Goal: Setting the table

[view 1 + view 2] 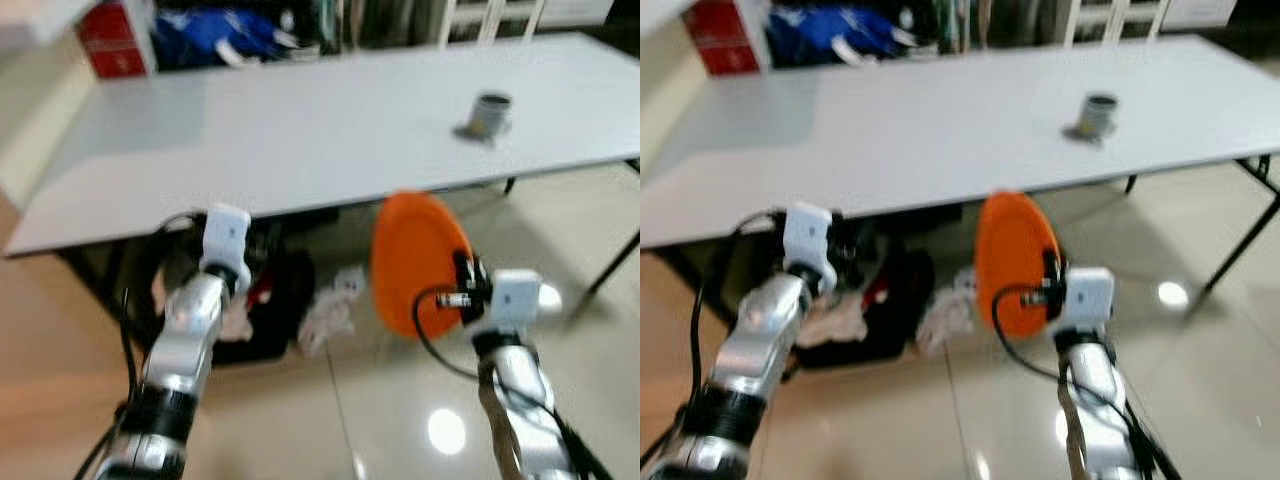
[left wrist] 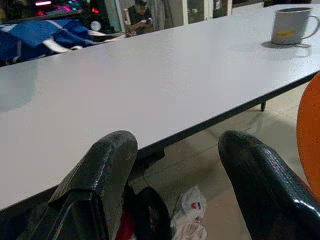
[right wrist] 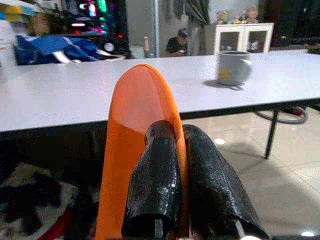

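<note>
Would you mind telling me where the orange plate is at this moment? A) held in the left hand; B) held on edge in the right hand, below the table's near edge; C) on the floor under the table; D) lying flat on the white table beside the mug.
B: the right hand is shut on the orange plate, which stands on edge in front of the table, while the mug sits alone on top.

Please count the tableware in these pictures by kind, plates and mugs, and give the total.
Plates: 1, the orange plate, held on edge in the right gripper, below the table edge.
Mugs: 1, the grey mug, standing on the table.
Total: 2
</note>
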### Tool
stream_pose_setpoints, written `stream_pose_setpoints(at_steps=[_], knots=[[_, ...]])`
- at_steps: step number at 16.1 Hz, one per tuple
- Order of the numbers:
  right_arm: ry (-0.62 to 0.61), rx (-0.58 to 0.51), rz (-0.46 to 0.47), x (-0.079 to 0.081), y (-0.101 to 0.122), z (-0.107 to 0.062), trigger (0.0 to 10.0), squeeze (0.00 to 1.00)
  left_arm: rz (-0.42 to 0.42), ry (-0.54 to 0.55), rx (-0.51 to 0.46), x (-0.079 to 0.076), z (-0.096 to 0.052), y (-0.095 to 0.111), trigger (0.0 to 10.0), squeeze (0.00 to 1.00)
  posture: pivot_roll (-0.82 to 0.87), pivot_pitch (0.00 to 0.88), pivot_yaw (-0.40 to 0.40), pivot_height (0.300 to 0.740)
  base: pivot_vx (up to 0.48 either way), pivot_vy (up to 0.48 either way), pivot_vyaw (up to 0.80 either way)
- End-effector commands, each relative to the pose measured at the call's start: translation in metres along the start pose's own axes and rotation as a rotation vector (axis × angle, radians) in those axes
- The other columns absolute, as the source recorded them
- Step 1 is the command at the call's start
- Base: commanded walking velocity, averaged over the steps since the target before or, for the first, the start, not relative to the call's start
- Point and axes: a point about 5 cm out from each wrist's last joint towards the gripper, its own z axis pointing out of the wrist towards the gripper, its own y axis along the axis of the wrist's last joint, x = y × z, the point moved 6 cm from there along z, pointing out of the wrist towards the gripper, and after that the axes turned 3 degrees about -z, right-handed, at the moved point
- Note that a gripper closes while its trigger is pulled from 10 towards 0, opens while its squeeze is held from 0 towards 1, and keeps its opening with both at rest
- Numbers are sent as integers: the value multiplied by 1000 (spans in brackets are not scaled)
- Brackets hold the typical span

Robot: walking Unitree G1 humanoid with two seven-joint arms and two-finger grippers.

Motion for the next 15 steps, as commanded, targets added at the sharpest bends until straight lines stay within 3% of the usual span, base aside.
stream_pose_setpoints(at_steps=[1, 7, 10, 11, 13, 15], knots=[[-23, -43, -13, -9, 10, 3, 0, 0, 8, -10, -7, -5, 3, 3, 10000, 0, -3, 0, 58, 740, 277, -386, 0], [-17, -41, -16, -8, 9, 3, 0, 0, 3, 3, -11, -2, 3, 3, 10000, 0, -4, 0, 57, 740, 279, -387, 0], [-7, -47, -18, -8, 12, 5, 0, 0, 26, -20, -13, -10, 5, 4, 10000, 0, -4, 0, 57, 740, 0, 0, 0], [5, -65, -12, -6, 17, 7, 0, 0, 19, -58, -20, -17, 5, 7, 10000, 0, -5, 0, 57, 740, 371, 0, 0], [20, -96, -8, -4, 26, 9, 0, 0, 14, -47, -42, -16, 5, 12, 10000, 0, -8, 0, 59, 740, 452, 0, 0], [57, -209, -14, 4, 62, 14, 0, 0, 17, -38, -56, -15, 6, 15, 10000, 0, -6, 0, 61, 740, 456, 0, 0]])
